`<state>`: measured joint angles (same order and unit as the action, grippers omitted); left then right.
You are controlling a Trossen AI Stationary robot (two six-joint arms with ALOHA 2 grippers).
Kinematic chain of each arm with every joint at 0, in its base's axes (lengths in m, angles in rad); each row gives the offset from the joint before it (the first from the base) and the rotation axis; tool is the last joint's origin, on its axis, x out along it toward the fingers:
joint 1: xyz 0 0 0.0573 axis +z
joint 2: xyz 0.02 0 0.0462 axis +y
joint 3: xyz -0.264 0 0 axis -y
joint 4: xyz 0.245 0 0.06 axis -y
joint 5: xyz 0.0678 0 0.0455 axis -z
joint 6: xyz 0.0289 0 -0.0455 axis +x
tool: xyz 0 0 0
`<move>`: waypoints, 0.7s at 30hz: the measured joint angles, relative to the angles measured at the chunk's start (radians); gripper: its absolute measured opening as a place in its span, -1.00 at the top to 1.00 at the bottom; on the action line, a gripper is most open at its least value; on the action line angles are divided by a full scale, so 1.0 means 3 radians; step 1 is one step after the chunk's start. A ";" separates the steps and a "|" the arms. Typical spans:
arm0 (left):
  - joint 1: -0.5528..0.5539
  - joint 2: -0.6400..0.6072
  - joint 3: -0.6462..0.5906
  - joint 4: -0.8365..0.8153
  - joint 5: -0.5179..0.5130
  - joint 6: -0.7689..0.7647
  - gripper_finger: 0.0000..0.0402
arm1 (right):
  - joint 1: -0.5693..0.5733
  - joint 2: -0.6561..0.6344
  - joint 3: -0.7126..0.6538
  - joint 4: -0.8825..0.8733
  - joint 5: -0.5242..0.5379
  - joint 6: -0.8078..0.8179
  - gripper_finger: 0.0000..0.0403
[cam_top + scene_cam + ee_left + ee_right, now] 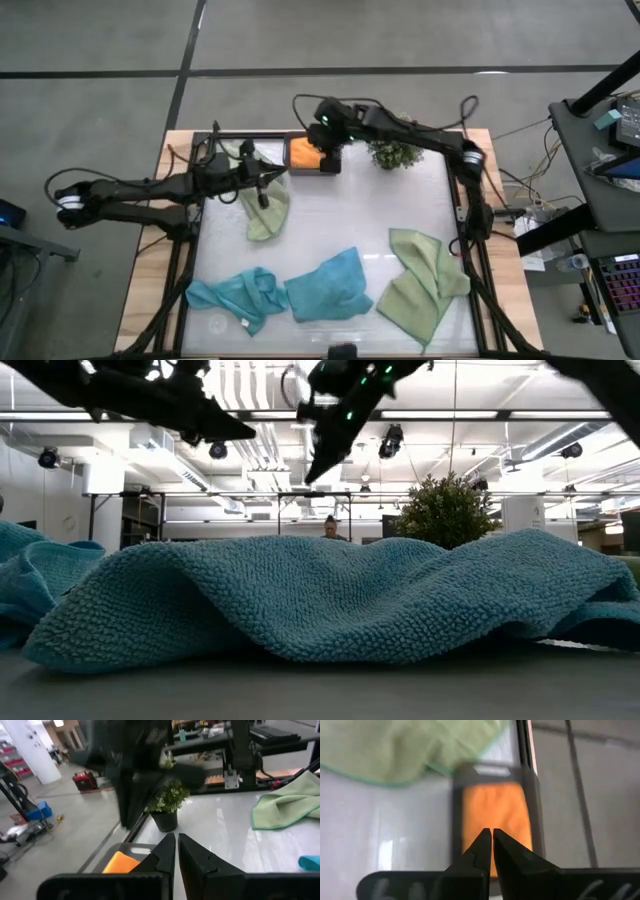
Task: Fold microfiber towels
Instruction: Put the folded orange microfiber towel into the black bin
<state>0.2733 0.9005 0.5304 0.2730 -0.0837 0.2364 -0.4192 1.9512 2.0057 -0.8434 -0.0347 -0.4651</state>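
Folded small, an orange towel (pixel 303 153) lies in a dark tray (pixel 456 815) at the table's far edge. My right gripper (pixel 492 832) moves shut well above it, slanting down, with nothing between its fingers. A sage green towel (pixel 266 208) lies crumpled at the far left. My left gripper (pixel 176 837) is shut and empty above that towel's far part, pointing level toward the tray. Two teal towels (pixel 235 295) (pixel 328 288) and a second sage green towel (pixel 425 282) lie crumpled along the near edge.
A small potted plant (pixel 393 153) stands at the far edge, just right of the tray. The middle of the table (pixel 350 210) is bare. In the low view the nearer teal towel (pixel 330 595) hides most of the table surface.
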 joint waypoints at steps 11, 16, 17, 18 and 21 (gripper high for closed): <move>0.0001 -0.0218 -0.0140 0.0038 -0.0009 0.0167 0.96 | -0.0318 0.1040 0.1050 -0.0547 0.0030 -0.0012 0.95; 0.0003 -0.0212 -0.0151 0.0027 -0.0010 -0.0030 0.96 | -0.0326 0.1224 0.1101 -0.0602 0.0037 -0.0017 0.95; 0.0003 -0.0197 -0.0153 0.0025 -0.0010 -0.0084 0.96 | -0.0323 0.1253 0.1101 -0.0601 0.0038 -0.0025 0.95; 0.0001 -0.0185 -0.0153 0.0022 -0.0010 -0.0145 0.96 | -0.0321 0.1278 0.1101 -0.0601 0.0040 -0.0030 0.95; 0.0003 -0.0147 -0.0155 0.0014 -0.0010 -0.0220 0.96 | -0.0321 0.1332 0.1098 -0.0597 0.0173 -0.0054 0.95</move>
<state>0.2741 0.8566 0.4839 0.2771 -0.0868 0.1704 -0.5156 2.3508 2.3352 -1.0225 0.0171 -0.4812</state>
